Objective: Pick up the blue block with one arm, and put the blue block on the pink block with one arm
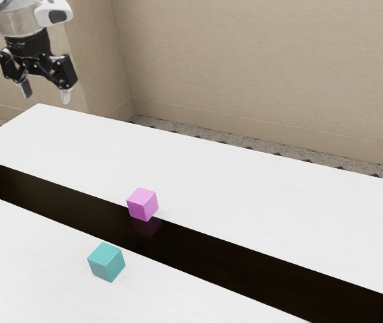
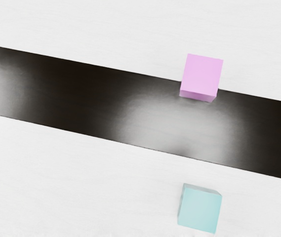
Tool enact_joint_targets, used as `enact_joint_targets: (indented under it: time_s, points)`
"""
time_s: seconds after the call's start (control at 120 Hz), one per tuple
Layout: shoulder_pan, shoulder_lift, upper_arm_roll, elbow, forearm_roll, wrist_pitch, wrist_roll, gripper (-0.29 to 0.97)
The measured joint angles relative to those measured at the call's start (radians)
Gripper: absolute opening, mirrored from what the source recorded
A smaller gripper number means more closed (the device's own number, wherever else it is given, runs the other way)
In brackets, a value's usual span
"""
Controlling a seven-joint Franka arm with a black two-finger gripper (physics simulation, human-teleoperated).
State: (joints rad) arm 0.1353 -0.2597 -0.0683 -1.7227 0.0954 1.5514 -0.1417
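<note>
A light blue block (image 1: 106, 262) rests on the white part of the table nearest the camera, just short of the black band. The pink block (image 1: 142, 204) sits at the far edge of that band, a little beyond the blue one and toward the exterior view's right. My gripper (image 1: 45, 93) hangs high at the exterior view's upper left, far from both blocks, open, with nothing between its fingers. From the wrist camera I look down on the pink block (image 2: 201, 77) and the blue block (image 2: 199, 208), apart, with the black band between them.
The white table (image 1: 258, 195) is crossed by a glossy black band (image 1: 245, 266) running diagonally. A beige wall (image 1: 265, 60) and a speckled floor strip (image 1: 258, 145) lie behind the table's far edge.
</note>
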Motion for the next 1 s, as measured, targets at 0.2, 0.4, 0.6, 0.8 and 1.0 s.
enact_joint_targets:
  time_s: [0.2, 0.4, 0.6, 0.8, 1.0]
  points:
    - [0.001, -0.079, 0.001, -0.138, 0.007, 0.045, -0.075, 0.68]
    - [-0.004, 0.009, -0.034, -0.446, -0.08, 0.207, -0.13, 0.68]
    - [-0.046, 0.131, -0.037, -0.601, -0.116, 0.436, -0.129, 0.68]
    - [-0.026, 0.162, -0.036, -0.653, -0.107, 0.639, -0.017, 0.68]
    - [-0.028, 0.136, -0.036, -0.73, -0.097, 0.749, 0.063, 0.68]
